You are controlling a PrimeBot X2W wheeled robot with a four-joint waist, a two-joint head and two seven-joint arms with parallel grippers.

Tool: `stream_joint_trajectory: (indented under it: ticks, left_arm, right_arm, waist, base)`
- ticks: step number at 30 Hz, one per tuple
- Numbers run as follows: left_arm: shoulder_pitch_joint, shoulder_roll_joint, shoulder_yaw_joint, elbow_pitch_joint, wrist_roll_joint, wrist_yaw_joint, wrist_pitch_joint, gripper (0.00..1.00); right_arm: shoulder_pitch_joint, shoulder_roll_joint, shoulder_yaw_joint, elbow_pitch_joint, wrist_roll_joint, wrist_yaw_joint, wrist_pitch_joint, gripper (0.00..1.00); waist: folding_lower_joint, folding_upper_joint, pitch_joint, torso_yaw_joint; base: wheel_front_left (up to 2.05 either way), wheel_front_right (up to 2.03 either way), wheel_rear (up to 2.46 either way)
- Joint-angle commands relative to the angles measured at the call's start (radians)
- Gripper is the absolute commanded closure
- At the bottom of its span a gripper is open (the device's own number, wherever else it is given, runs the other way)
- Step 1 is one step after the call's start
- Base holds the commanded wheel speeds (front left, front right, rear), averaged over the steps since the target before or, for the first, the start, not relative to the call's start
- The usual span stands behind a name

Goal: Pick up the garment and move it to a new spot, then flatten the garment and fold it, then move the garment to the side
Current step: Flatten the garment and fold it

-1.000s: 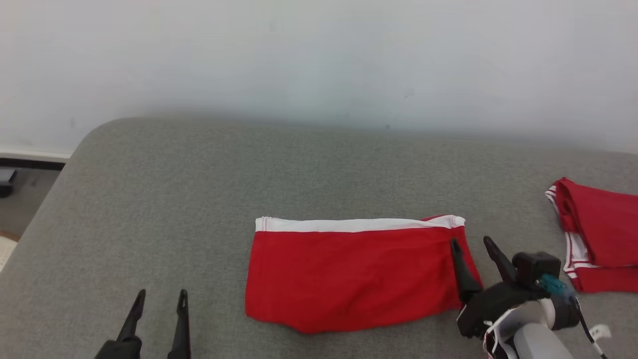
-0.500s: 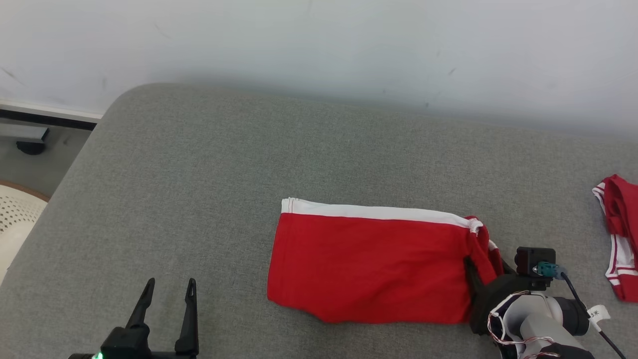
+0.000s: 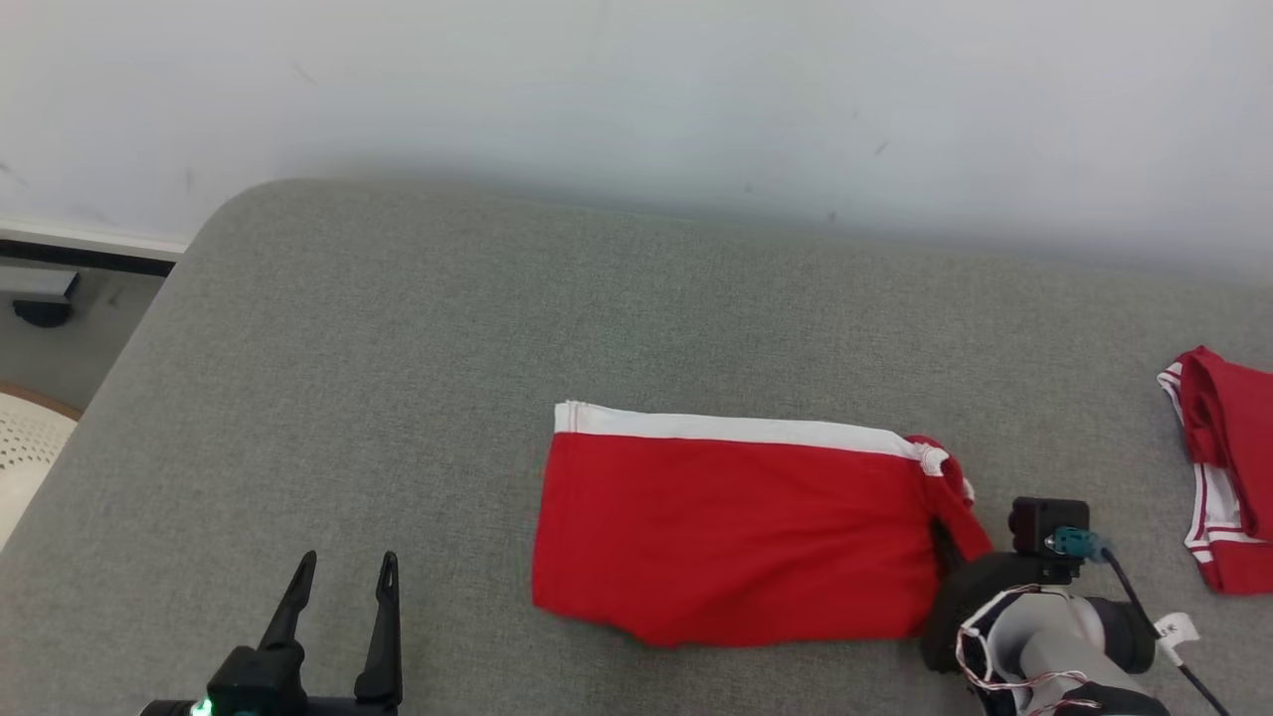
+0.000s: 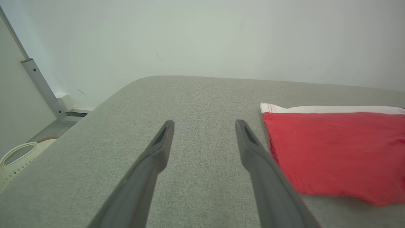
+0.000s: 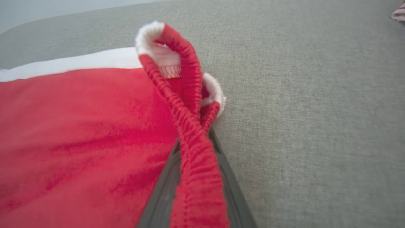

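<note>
Garment [image 3: 736, 532] lies flat, mid-cushion [image 3: 398, 348]. Right gripper [image 3: 950, 547], cushion front-right, pinches the garment's bunched right hem, likely as a handle for folding it over. Left gripper [image 3: 343, 567], cushion front-left, fingers spread, empty, probably waiting.

A plain indoor room, whether home or lab is unclear: a grey fabric-covered worktop [image 3: 398, 348] with a rounded corner stands against a bare white wall [image 3: 636, 89], with a dark skirting strip [image 3: 80, 257] and a cream perforated basket [image 3: 25, 438] beside it.
</note>
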Motion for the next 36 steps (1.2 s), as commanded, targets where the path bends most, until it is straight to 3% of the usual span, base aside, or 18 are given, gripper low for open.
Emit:
stream_joint_trajectory:
  ticks: [1, 11, 18, 28, 36]
  left_arm:
    - [0.01, -0.004, 0.007, 0.007, 0.007, -0.008, -0.002, 0.0]
    - [0.034, -0.016, 0.025, 0.009, 0.012, -0.013, -0.002, 0.0]
    - [0.043, -0.026, 0.034, 0.017, 0.016, -0.016, -0.002, 0.0]
    - [0.032, -0.038, 0.035, 0.037, 0.023, -0.029, -0.002, 0.0]
    - [0.017, -0.051, 0.033, 0.055, 0.021, -0.037, -0.002, 0.0]
  right_arm:
    - [0.019, -0.05, 0.005, 0.014, 0.019, -0.003, -0.007, 1.0]
    - [0.029, -0.141, 0.025, -0.001, 0.097, -0.003, 0.009, 1.0]
    - [0.053, -0.081, 0.104, -0.159, 0.283, -0.003, 0.132, 1.0]
    - [0.113, -0.092, 0.265, -0.512, 0.569, -0.003, 0.341, 1.0]
    - [0.093, -0.027, 0.304, -0.558, 0.669, -0.003, 0.405, 1.0]
  waist:
    - [-0.0001, -0.0001, -0.014, -0.013]
    - [-0.0001, -0.0001, -0.038, -0.057]
    - [-0.0001, -0.0001, -0.051, -0.093]
    - [-0.0001, -0.0001, -0.065, -0.094]
    - [-0.0001, -0.0001, -0.067, -0.055]
  base:
    - [0.0, 0.0, 0.0]
    - [0.0, 0.0, 0.0]
    - [0.0, 0.0, 0.0]
    - [0.0, 0.0, 0.0]
    - [0.0, 0.0, 0.0]
